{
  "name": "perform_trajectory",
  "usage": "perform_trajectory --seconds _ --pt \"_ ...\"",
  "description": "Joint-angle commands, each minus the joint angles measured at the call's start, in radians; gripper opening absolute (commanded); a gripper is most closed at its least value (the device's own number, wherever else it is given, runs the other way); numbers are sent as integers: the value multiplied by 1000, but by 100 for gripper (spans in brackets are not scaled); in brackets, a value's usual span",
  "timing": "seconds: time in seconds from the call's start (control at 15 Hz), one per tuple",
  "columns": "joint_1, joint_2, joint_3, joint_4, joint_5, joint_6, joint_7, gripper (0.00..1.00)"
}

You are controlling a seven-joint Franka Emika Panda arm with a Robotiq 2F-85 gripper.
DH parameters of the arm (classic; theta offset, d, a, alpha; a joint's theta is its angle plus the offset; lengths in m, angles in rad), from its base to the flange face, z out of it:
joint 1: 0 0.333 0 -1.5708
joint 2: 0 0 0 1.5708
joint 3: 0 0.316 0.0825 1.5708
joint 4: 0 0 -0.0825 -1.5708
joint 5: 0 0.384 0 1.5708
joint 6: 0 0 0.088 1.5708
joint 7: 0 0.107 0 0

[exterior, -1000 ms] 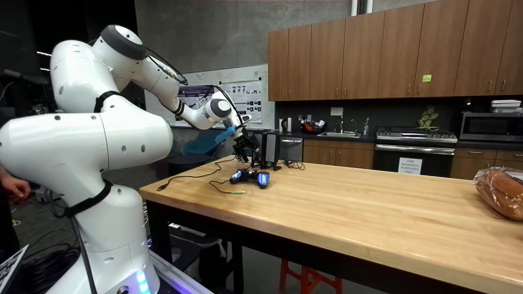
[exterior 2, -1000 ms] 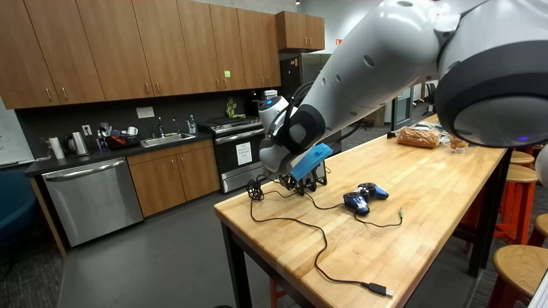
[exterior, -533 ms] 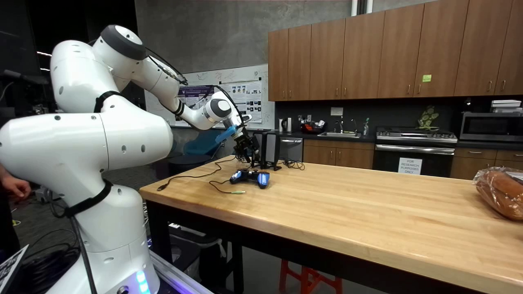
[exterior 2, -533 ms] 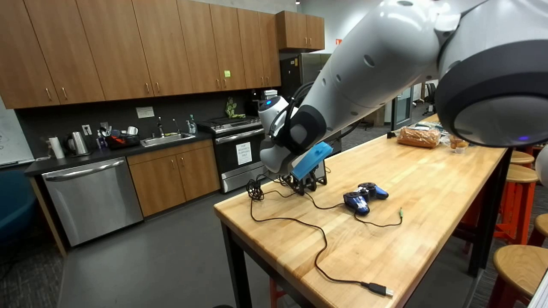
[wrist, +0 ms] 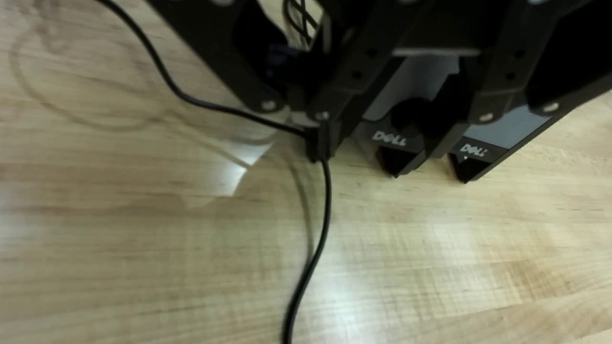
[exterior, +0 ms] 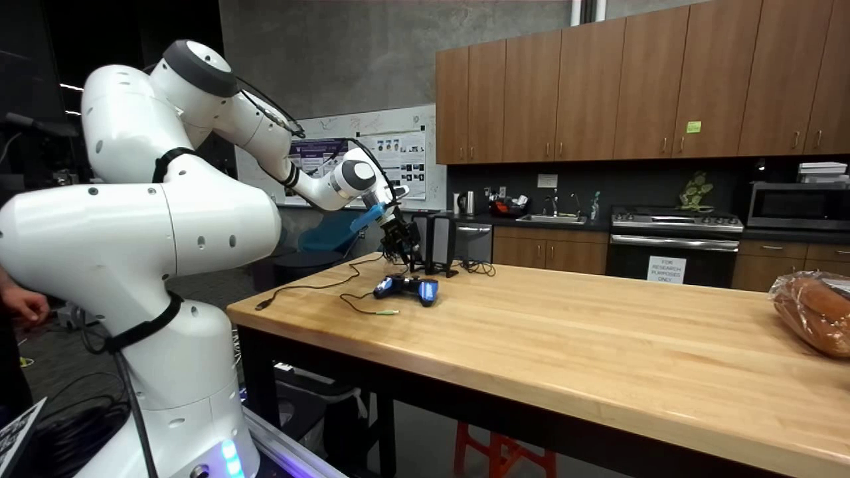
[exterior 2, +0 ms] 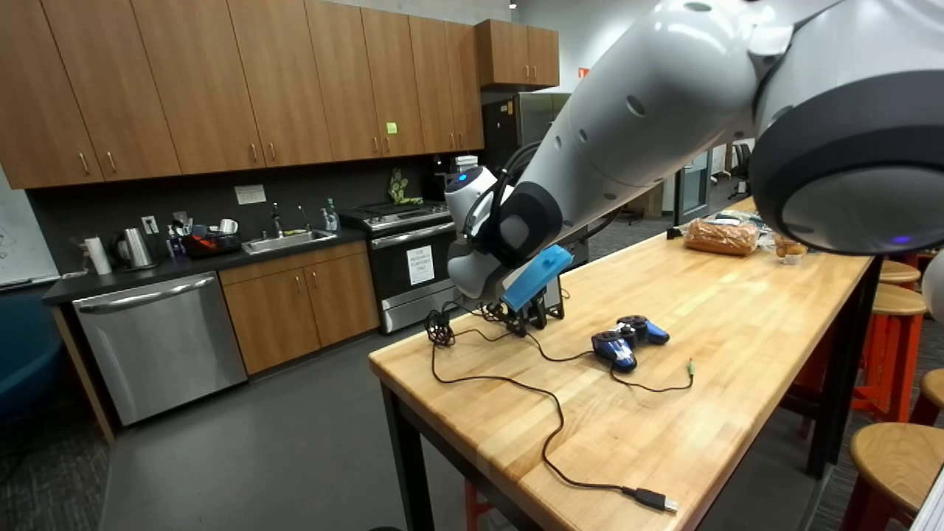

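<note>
Bag (exterior: pixel 793 299): clear plastic — bread (exterior 2: pixel 719 237) inside.
Basket (exterior 2: pixel 210 249): black, kitchenware (exterior 2: pixel 228 226) in it, on the counter (exterior 2: pixel 181 267).
Table (exterior 2: pixel 627 435): wood, bag toward one end.
Room: kitchen — wall cabinets (exterior 2: pixel 243 88), sink (exterior 2: pixel 287 240), stove (exterior 2: pixel 391 276).
Gripper (wrist: pixel 387 142): fingers apart, DELL speaker (wrist: pixel 391 138) seen between them in the wrist view; contact, can't tell.
Second speaker (wrist: pixel 497 131): beside it, both standing on the table.
Cable (wrist: pixel 328 203): black, crosses at one fingertip.
Controller (exterior 2: pixel 628 339): blue-black, near the speakers.

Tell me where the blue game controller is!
The blue game controller lies right of the picture's middle in an exterior view, on the wooden table, between the speakers and the green-tipped plug.
</note>
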Motion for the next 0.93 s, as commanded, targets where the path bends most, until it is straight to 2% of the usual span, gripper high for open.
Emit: perform_trajectory --seconds 0.0,0.27,0.4,0.6,0.87 --pt "9 9 -12 -9 -15 -14 -20 73" --pt "11 3 -16 -10 -32 -7 -30 96" --pt "11 1 -17 -9 -44 -6 -37 100" --pt "11 -1 -19 -9 -66 -7 -51 99" --pt "11 0 -19 -10 -86 -7 -65 84"
